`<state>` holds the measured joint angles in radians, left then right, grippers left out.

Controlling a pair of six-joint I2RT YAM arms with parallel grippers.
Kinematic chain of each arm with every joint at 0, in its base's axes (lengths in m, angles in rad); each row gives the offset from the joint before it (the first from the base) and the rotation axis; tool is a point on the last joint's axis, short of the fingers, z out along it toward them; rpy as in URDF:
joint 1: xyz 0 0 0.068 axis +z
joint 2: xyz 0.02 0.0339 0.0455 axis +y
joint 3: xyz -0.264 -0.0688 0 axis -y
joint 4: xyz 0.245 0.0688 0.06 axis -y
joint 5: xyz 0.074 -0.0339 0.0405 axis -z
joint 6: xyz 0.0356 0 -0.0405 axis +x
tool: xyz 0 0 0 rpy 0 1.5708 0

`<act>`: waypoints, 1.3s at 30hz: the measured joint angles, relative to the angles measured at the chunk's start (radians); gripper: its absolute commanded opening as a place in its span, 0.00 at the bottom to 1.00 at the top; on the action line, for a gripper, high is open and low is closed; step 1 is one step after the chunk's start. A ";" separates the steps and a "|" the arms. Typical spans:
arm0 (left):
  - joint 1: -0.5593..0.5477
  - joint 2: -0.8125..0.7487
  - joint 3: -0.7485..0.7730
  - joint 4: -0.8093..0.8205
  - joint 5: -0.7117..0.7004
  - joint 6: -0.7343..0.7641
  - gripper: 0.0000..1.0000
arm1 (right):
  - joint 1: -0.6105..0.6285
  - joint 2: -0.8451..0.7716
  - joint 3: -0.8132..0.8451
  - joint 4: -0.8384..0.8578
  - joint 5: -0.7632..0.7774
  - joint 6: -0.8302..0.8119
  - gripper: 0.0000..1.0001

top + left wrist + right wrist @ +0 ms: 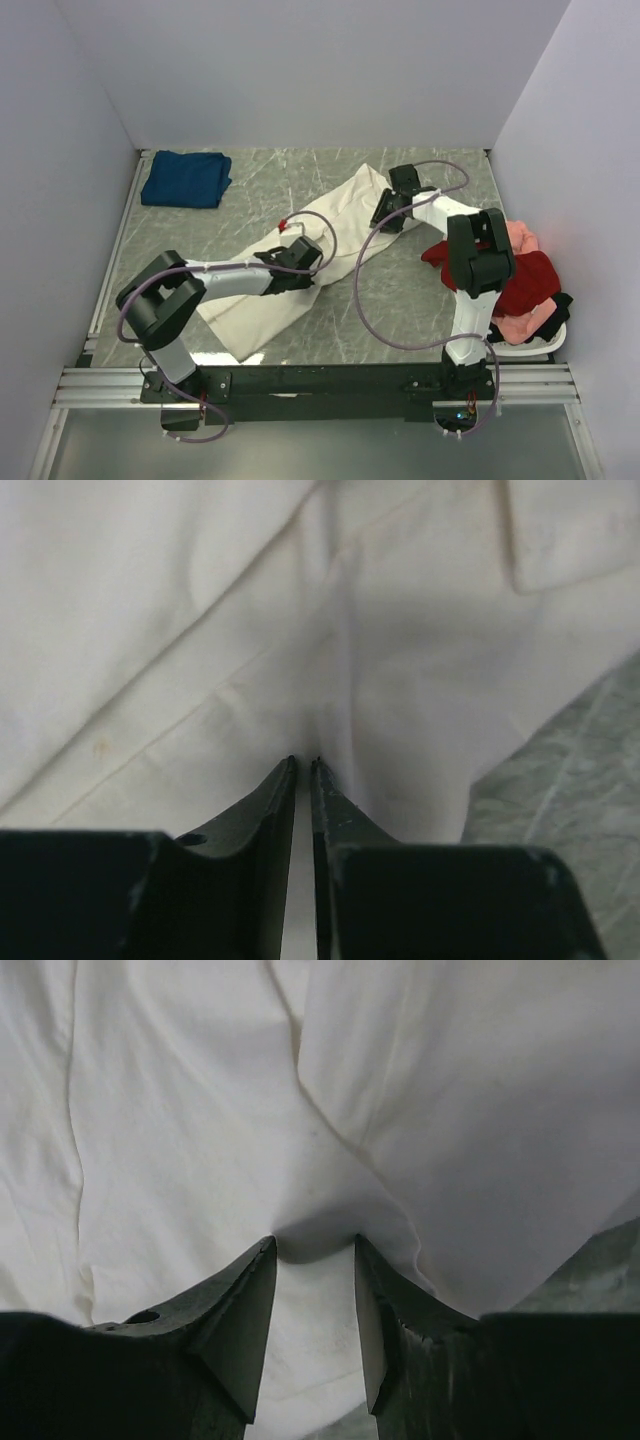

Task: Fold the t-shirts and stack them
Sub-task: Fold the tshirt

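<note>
Two t-shirts lie singly on the grey marbled table (400, 290), and more are heaped at the right edge of the overhead view. The cream-white t-shirt (345, 205) stretches in a long diagonal from lower left of centre up toward upper right of centre. The dark blue t-shirt (186, 178) lies folded in the upper left corner, well apart from it. The heap shows a red t-shirt (530, 285), pink cloth (520, 240) and a bit of black cloth (556, 302), piled in one white basket (545, 343). How many garments the heap holds cannot be told.

There are two arms and both reach onto the cream-white t-shirt, the left near its middle and the right near its upper end.

Only the wrist views show the grips. The left gripper (303, 762) has its fingers almost together, nipping a thin crease of cream cloth at their tips. The right gripper (315, 1245) stands wider, with a fat tuck of the same cloth filling the gap between its fingers. Each wrist view also shows a sliver of table at its lower right, so both grips are near an edge of the shirt. Only the overhead view shows the blue t-shirt and the basket.

Two purple-grey cables (365, 310) loop above the table, and the right forearm covers part of the heap.
</note>
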<state>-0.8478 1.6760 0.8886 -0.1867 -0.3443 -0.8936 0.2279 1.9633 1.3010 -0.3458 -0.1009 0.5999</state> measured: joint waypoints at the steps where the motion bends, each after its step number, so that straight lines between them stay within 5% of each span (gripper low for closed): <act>1: -0.014 0.018 0.023 -0.008 0.006 -0.003 0.18 | -0.004 0.025 0.038 -0.016 0.003 -0.005 0.44; 13: -0.060 0.063 0.263 -0.170 0.045 0.031 0.39 | -0.010 0.365 0.612 -0.256 0.002 -0.082 0.46; 18: 0.006 0.089 0.415 -0.158 0.033 0.118 0.50 | -0.014 0.372 0.652 -0.285 -0.047 -0.096 0.55; 23: 0.123 0.166 0.516 -0.090 0.078 0.273 0.70 | -0.049 0.186 0.486 -0.255 -0.120 -0.078 0.61; 29: 0.157 0.368 0.699 -0.027 0.152 0.534 0.86 | -0.194 -0.250 0.182 -0.089 -0.177 0.006 0.61; 34: 0.142 0.584 0.947 -0.066 0.186 0.702 0.90 | -0.233 -0.487 -0.054 0.054 -0.206 0.059 0.61; 39: 0.138 0.766 1.167 -0.151 0.171 0.787 0.89 | -0.219 -0.536 -0.237 0.108 -0.250 0.076 0.61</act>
<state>-0.7094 2.4416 2.0560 -0.3382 -0.1730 -0.1070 0.0090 1.4273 1.0645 -0.2382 -0.3508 0.6762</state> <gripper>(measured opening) 0.896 0.612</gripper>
